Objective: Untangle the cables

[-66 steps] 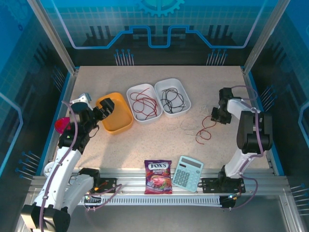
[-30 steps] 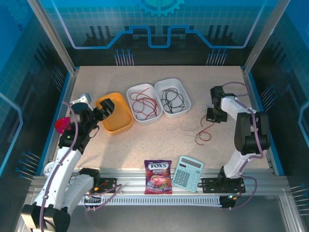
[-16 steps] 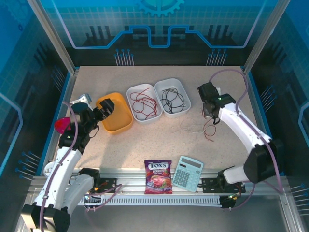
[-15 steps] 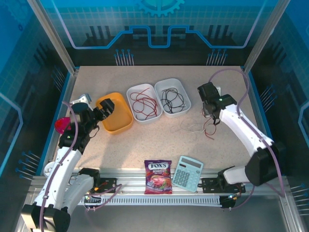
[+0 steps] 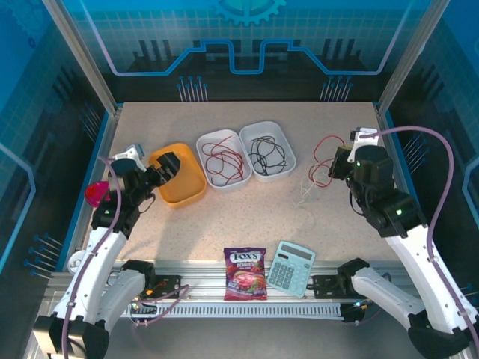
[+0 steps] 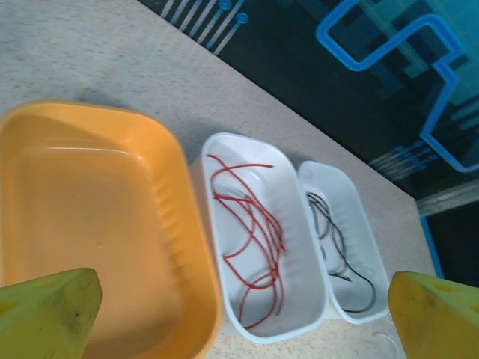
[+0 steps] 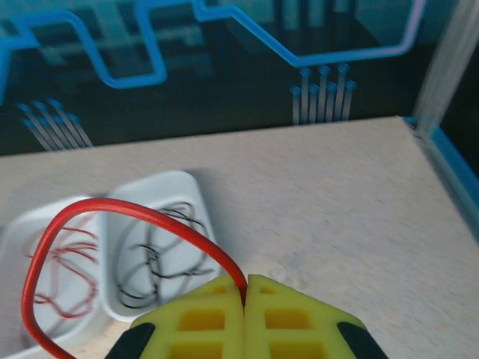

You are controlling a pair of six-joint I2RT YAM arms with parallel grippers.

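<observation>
Orange rounded plastic tray (image 5: 196, 188) sat at the left of the speckled beige counter (image 5: 217, 221). The left fingers (image 5: 165, 166) hovered at its left rim, spread wide and pinching nothing. In the left wrist view the two yellow tips stood well apart at the bottom corners.

Just right of it was a white oval plastic tray (image 5: 212, 178) holding loose red cables (image 5: 223, 158). A second white oval tray (image 5: 254, 129), just beside the first, held black cables (image 5: 267, 153).

At the near edge, centre, a purple candy bag (image 5: 245, 263) lay just beside a pale blue calculator (image 5: 290, 268).

Right of the trays, a pale whitish cable (image 5: 303, 193) lay loose on the counter.

The right fingers (image 5: 338, 161) were pressed together, pinching a single red cable (image 5: 322, 168), which hung from them in a loop. In the right wrist view that strand was clamped between the yellow pads and arched off to the left. Could not tell whether it touched the whitish one.
</observation>
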